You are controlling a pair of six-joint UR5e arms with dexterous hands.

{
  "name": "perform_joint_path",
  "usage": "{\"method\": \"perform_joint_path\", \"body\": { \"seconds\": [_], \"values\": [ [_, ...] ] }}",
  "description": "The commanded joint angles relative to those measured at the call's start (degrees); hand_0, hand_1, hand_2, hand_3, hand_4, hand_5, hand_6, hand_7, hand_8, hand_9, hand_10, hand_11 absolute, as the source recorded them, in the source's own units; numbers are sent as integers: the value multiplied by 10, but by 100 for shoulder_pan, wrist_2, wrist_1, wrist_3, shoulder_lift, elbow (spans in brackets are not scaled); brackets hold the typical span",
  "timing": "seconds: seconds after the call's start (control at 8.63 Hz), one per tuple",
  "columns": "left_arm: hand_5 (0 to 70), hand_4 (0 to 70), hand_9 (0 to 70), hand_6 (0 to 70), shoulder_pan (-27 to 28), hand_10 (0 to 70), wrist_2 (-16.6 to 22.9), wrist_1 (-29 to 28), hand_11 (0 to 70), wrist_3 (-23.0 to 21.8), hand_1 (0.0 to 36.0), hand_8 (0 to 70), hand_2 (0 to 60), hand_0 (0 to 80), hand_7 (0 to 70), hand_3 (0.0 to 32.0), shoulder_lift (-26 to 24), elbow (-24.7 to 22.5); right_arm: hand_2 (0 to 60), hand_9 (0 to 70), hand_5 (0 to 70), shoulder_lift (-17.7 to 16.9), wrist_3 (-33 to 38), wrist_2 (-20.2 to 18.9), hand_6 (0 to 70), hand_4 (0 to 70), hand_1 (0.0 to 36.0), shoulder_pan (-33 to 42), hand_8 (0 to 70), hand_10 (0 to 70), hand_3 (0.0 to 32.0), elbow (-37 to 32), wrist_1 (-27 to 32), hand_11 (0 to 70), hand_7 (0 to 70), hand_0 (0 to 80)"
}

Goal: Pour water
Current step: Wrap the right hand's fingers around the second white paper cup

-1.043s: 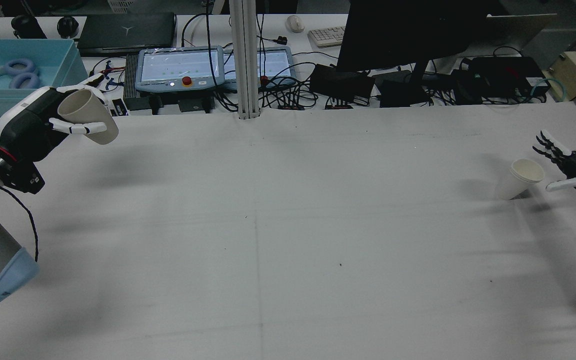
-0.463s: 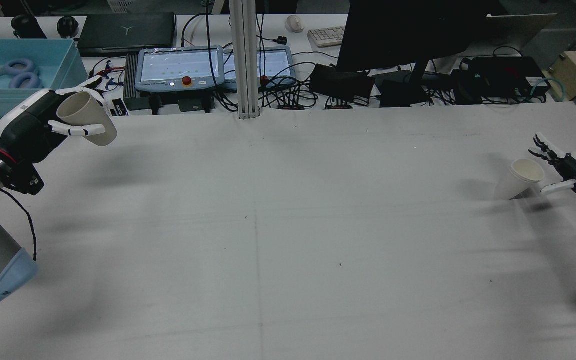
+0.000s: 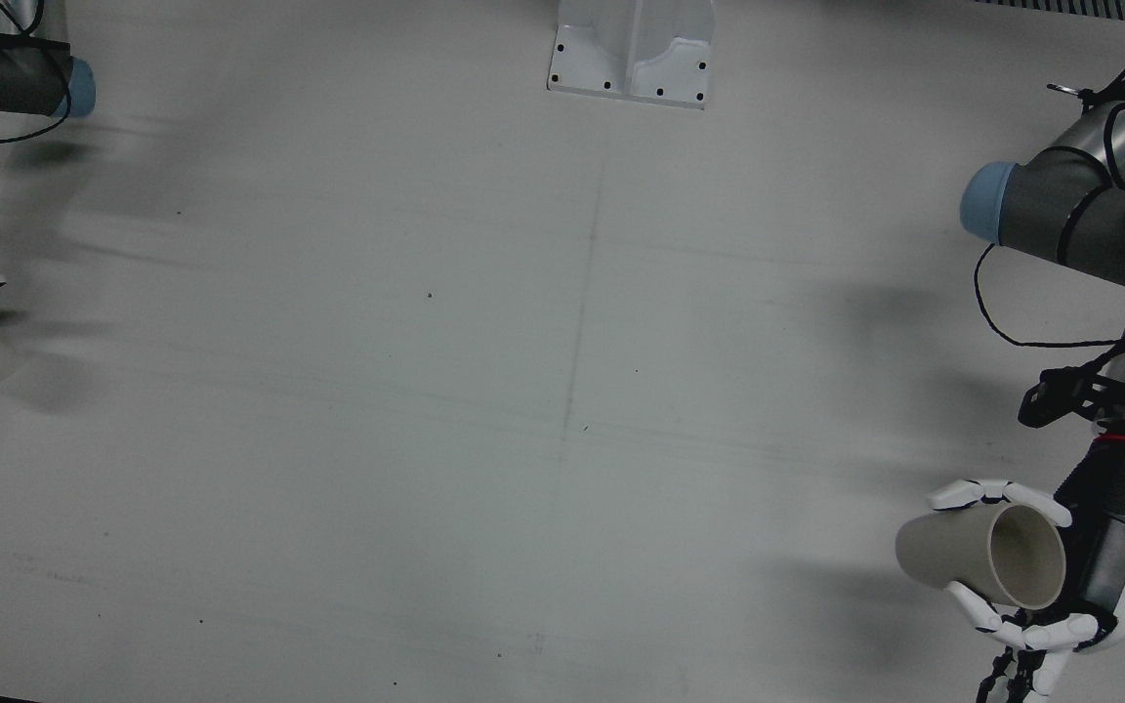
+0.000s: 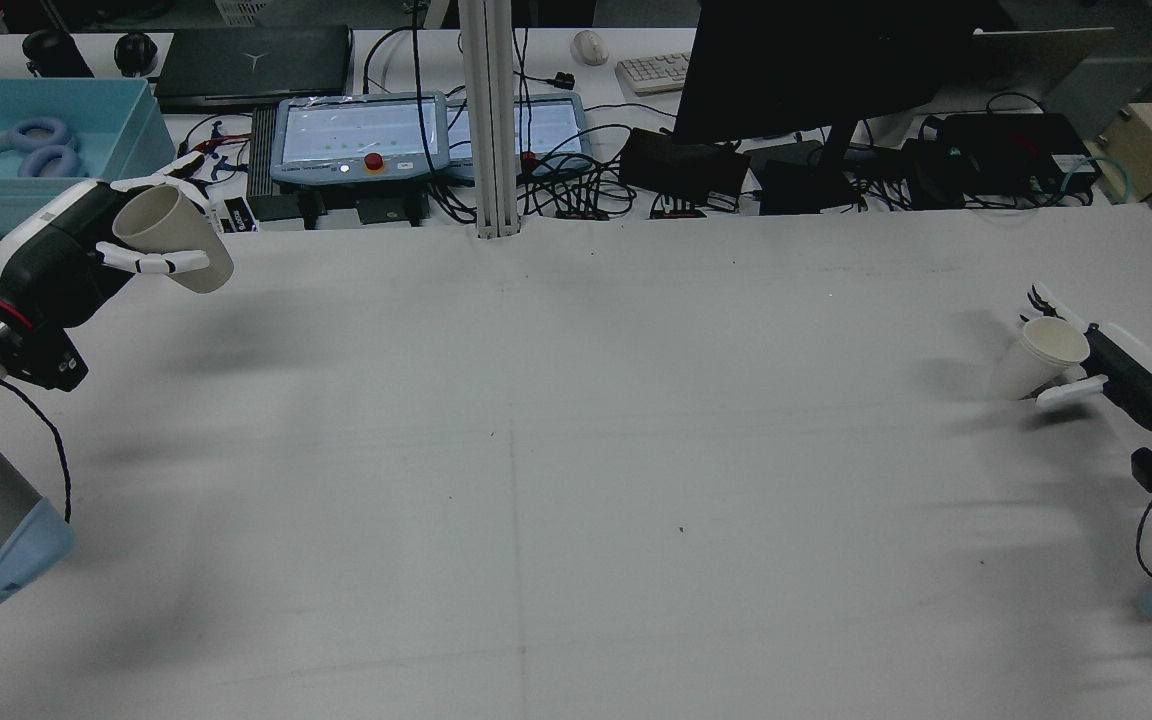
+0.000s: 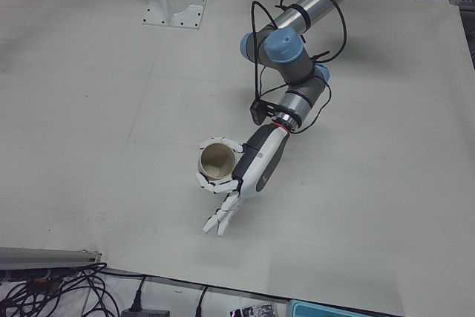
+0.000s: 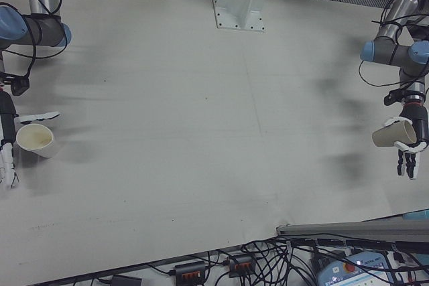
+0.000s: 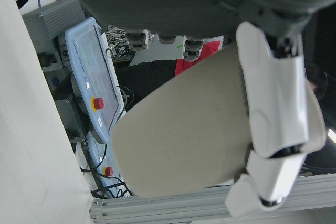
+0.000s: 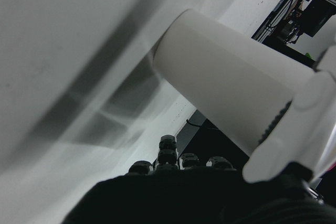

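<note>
My left hand (image 4: pixel 71 250) is shut on a beige paper cup (image 4: pixel 174 240) and holds it tilted, well above the table's far left corner. The hand also shows in the front view (image 3: pixel 1114 547) with the beige cup (image 3: pixel 978 557), and in the left-front view (image 5: pixel 256 168). A white paper cup (image 4: pixel 1036 358) stands on the table at the right side. My right hand (image 4: pixel 1126 375) is open around it, thumb (image 8: pixel 294 124) just clear of the white cup's (image 8: pixel 226 98) side, fingers stretched past its far side.
Teach pendants (image 4: pixel 356 135), a blue bin (image 4: pixel 36 150), a monitor (image 4: pixel 816 70) and cables line the table's far edge. The white post base (image 3: pixel 631 54) stands at the robot's edge of the table.
My right hand has moved in toward the white cup and now brackets it with thumb and fingers. My left hand with the beige cup has barely moved.
</note>
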Motion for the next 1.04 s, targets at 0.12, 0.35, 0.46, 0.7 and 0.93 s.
{"method": "perform_joint_path", "body": {
  "seconds": [0.12, 0.35, 0.46, 0.7, 0.93],
  "values": [
    [700, 668, 5, 41, -6, 30, 3, -134, 64, -2, 360, 5, 600, 582, 85, 0, 16, 101, 0, 113, 6, 76, 7, 179, 11, 0, 59, -142, 103, 0, 0, 42, 0, 0, 55, 460],
    [700, 663, 4, 40, -7, 31, 3, -143, 66, -2, 360, 4, 600, 578, 84, 0, 16, 119, 0, 297, 158, 85, 16, 328, 77, 355, 95, -142, 237, 77, 0, 51, 0, 116, 138, 504],
    [700, 663, 5, 40, -7, 31, 3, -178, 66, -2, 360, 4, 600, 578, 85, 0, 16, 171, 62, 350, 306, 85, 16, 407, 107, 406, 128, -133, 277, 111, 0, 69, 0, 166, 164, 513],
    [700, 658, 4, 40, -7, 30, -6, -248, 63, -2, 358, 5, 600, 577, 86, 0, 16, 268, 468, 700, 576, 67, 16, 416, 429, 447, 152, -116, 603, 468, 0, 69, 0, 661, 461, 485],
    [700, 656, 5, 40, -7, 32, 3, -301, 67, -2, 358, 6, 600, 578, 87, 0, 16, 321, 576, 700, 680, 67, 16, 416, 548, 432, 166, -107, 696, 612, 0, 104, 0, 700, 544, 486]
  ]
}}
